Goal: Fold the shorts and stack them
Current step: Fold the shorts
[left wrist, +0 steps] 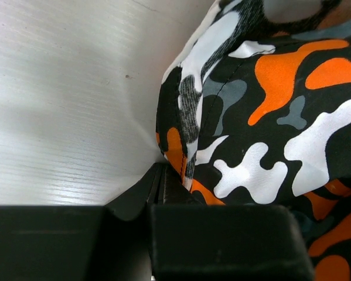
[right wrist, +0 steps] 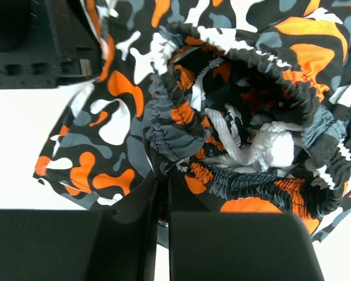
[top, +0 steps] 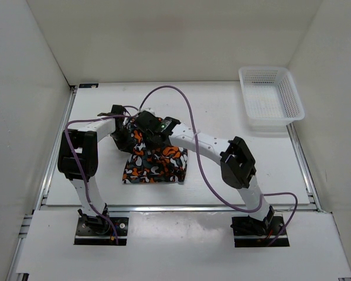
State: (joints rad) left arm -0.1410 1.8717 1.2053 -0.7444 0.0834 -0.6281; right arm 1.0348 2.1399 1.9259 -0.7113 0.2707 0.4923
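The shorts (top: 155, 164), in an orange, black, grey and white camouflage print, lie bunched on the white table between the two arms. Their far end is lifted. My left gripper (top: 127, 134) is about midway along the left edge, shut on a hem edge of the shorts (left wrist: 263, 117); the pinch shows at the left gripper (left wrist: 162, 171). My right gripper (top: 148, 133) is just beside it, shut on the gathered elastic waistband of the shorts (right wrist: 181, 117) at the right gripper (right wrist: 162, 177). A white drawstring (right wrist: 269, 146) lies inside the open waist.
A white mesh basket (top: 271, 98) stands at the back right of the table (top: 222, 111), well apart from the shorts. White walls enclose the table on three sides. The left gripper's black body (right wrist: 29, 47) is close to the right wrist.
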